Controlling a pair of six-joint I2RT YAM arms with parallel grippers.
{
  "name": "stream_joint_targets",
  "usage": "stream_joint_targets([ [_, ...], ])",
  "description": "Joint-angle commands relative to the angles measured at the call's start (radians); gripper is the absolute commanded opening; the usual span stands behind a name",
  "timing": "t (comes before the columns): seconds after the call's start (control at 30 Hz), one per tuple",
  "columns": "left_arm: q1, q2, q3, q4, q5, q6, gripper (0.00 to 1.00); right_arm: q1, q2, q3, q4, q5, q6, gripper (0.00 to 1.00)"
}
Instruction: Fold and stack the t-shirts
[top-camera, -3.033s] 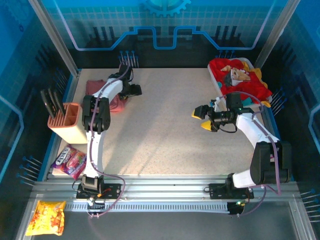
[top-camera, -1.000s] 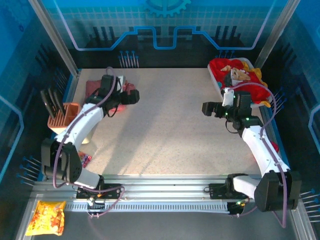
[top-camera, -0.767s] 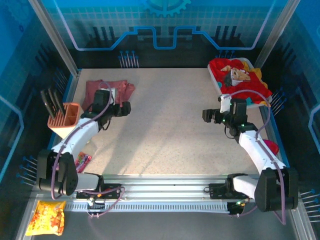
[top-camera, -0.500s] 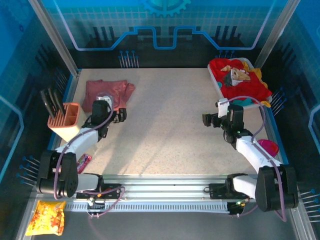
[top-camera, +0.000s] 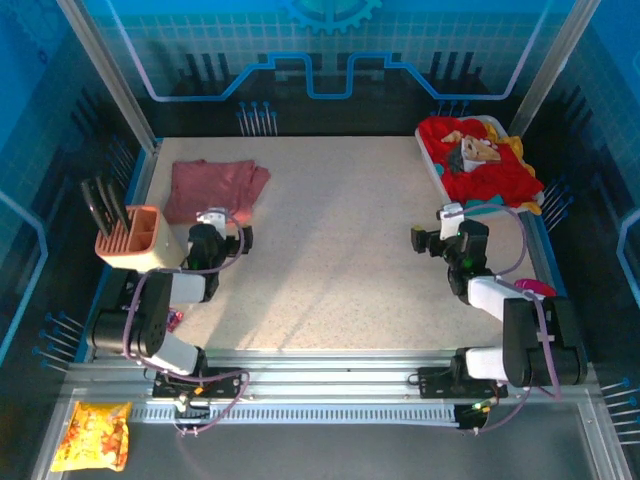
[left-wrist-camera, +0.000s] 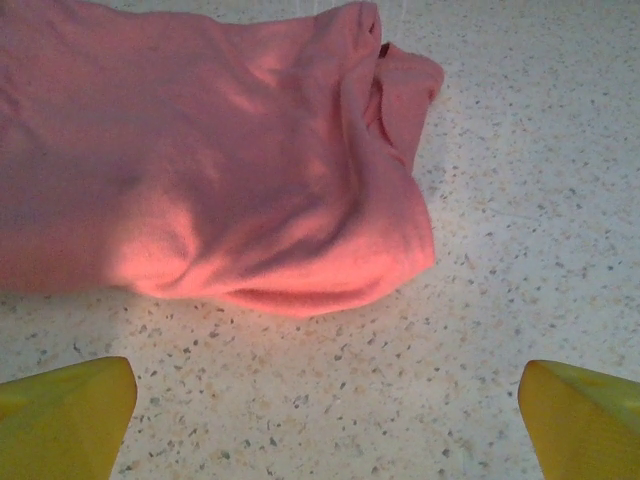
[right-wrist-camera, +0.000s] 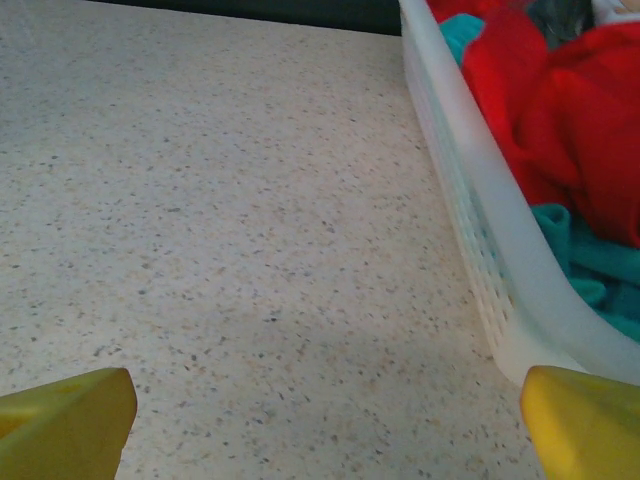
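Observation:
A folded dusty-pink t-shirt (top-camera: 213, 186) lies flat at the far left of the table; in the left wrist view the t-shirt (left-wrist-camera: 200, 170) spreads just beyond the fingers. My left gripper (top-camera: 226, 236) hangs open a little nearer than its near edge, with bare table between the yellow fingertips (left-wrist-camera: 62, 418). A heap of red (top-camera: 485, 172), yellow and teal t-shirts sits in the white tray (top-camera: 432, 162) at the far right. My right gripper (top-camera: 424, 241) is open and empty, left of the tray's near corner (right-wrist-camera: 520, 345). Red cloth (right-wrist-camera: 560, 110) and teal cloth (right-wrist-camera: 585, 260) show over the rim.
An orange slotted holder (top-camera: 135, 243) with dark tools stands at the left edge. A candy packet (top-camera: 166, 320) lies by the left arm's base. A pink object (top-camera: 535, 288) sits near the right arm. A snack bag (top-camera: 93, 434) lies off the table at the front left.
The left arm has drawn back toward its base. The left gripper has come off the pink t-shirt, which now lies uncovered. The right gripper has slid nearer to the tray. Both stayed open.

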Motion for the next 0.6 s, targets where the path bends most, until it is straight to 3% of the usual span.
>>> stream_joint_targets([
  [0.0,0.013,0.019,-0.028,0.199,-0.024,-0.009,0.99,-0.015,0.022,-0.021,0.168,-0.07,0.047,1.0],
  [0.1,0.024,0.018,-0.004,0.152,-0.019,-0.022,0.99,-0.015,0.101,-0.067,0.348,-0.129,0.048,1.0],
  [0.2,0.026,0.019,0.001,0.142,-0.023,-0.023,0.99,0.011,0.222,-0.11,0.546,-0.108,0.033,1.0],
  [0.3,0.027,0.018,0.002,0.141,-0.026,-0.024,0.99,0.03,0.212,-0.073,0.462,-0.057,0.021,1.0],
  [0.37,0.026,0.018,-0.004,0.149,-0.041,-0.03,0.99,0.055,0.199,0.012,0.269,-0.045,-0.008,1.0],
  [0.57,0.025,0.018,-0.009,0.161,-0.067,-0.037,0.99,0.047,0.204,0.0,0.302,0.046,0.035,1.0],
])
